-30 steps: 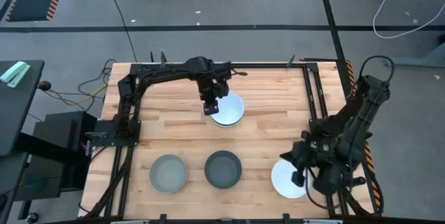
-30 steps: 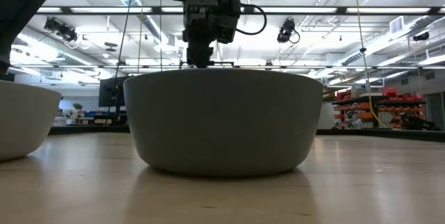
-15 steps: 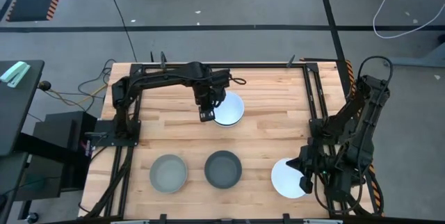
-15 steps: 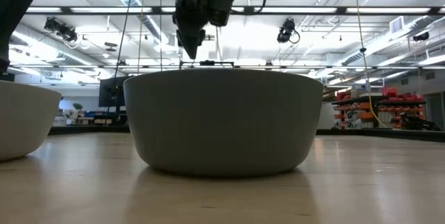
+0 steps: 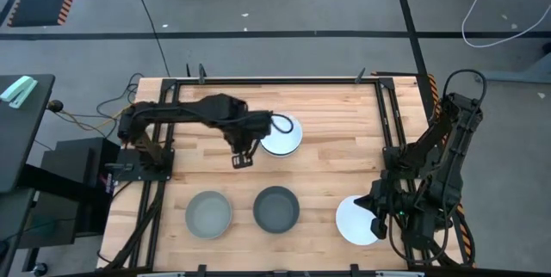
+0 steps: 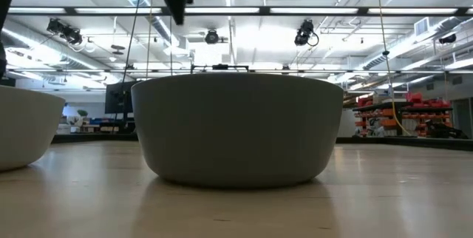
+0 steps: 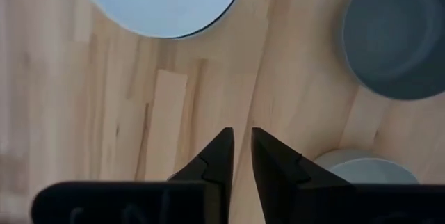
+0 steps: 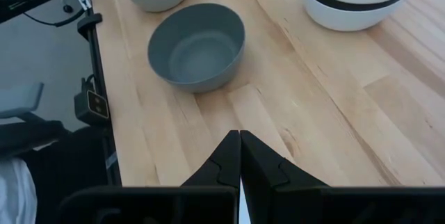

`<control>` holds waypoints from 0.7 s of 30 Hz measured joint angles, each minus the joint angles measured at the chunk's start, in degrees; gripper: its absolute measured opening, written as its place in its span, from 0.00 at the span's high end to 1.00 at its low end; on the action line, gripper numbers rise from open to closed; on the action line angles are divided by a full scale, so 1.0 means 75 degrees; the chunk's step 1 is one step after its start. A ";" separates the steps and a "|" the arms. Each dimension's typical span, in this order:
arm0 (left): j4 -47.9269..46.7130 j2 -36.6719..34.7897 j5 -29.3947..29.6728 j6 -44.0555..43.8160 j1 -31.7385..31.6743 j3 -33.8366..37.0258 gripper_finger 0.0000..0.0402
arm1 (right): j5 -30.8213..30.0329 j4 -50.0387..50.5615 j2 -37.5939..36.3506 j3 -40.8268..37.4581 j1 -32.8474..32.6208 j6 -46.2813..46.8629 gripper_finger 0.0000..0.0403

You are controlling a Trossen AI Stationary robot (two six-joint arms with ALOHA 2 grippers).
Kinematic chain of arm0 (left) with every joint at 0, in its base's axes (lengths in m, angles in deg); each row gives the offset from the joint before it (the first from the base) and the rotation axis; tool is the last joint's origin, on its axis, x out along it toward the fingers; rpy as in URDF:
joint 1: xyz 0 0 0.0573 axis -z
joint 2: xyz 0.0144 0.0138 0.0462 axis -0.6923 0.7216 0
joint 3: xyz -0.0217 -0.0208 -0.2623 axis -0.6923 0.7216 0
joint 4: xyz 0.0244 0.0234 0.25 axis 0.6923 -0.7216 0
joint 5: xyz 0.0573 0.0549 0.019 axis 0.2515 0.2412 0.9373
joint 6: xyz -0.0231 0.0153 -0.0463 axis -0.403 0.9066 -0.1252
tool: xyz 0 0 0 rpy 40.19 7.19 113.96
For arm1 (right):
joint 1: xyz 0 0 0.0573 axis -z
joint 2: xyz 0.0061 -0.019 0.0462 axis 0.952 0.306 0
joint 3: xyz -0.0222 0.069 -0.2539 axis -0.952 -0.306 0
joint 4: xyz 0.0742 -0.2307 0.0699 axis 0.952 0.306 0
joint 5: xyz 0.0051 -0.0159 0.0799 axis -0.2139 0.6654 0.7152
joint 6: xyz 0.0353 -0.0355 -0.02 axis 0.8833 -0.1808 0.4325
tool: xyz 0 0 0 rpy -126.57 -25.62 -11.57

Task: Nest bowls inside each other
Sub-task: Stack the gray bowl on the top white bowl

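A stack of bowls [image 5: 281, 135], white on top with a black rim showing under it [image 8: 361, 1], stands at the table's far middle. A light grey bowl [image 5: 209, 214] and a dark grey bowl [image 5: 276, 209] stand on their bases near the front edge; the dark grey one fills the low view [image 6: 236, 131]. A single white bowl [image 5: 353, 219] stands at the front right. My left gripper [image 5: 241, 158] hangs empty, left of and nearer than the stack, its fingers a narrow gap apart [image 7: 238, 144]. My right gripper [image 8: 240, 140] is shut and empty by the single white bowl's right edge.
Black frame rails [image 5: 392, 131] run along the table's left, right and far sides. Bare wood lies between the stack and the two grey bowls [image 5: 301, 174]. The room behind the table shows in the low view.
My left gripper has left the stack's left rim, risen, and gone toward the table's left and near edges. The stack has stayed where it was. My right gripper has shifted slightly toward the near edge.
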 joint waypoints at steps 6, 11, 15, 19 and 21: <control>-0.0530 -0.0599 0.0971 -0.1048 0.0767 -0.0003 0.87 | 0.0002 -0.0002 0.0000 0.0000 0.0000 -0.0039 0.97; -0.0805 -0.1060 0.1719 -0.2091 0.1355 -0.0005 0.86 | 0.0000 0.0000 0.0000 0.0003 0.0003 -0.0052 0.97; -0.0816 -0.1363 0.1881 -0.2620 0.1793 -0.0003 0.85 | 0.0004 -0.0003 0.0000 0.0003 0.0003 -0.0154 0.97; -0.0808 -0.1466 0.2043 -0.3165 0.2162 -0.0003 0.87 | 0.0006 -0.0012 0.0003 0.0003 0.0003 -0.0248 0.97; -0.0800 -0.1451 0.2145 -0.3359 0.2347 -0.0003 0.88 | 0.0003 -0.0012 0.0003 0.0003 0.0003 -0.0255 0.97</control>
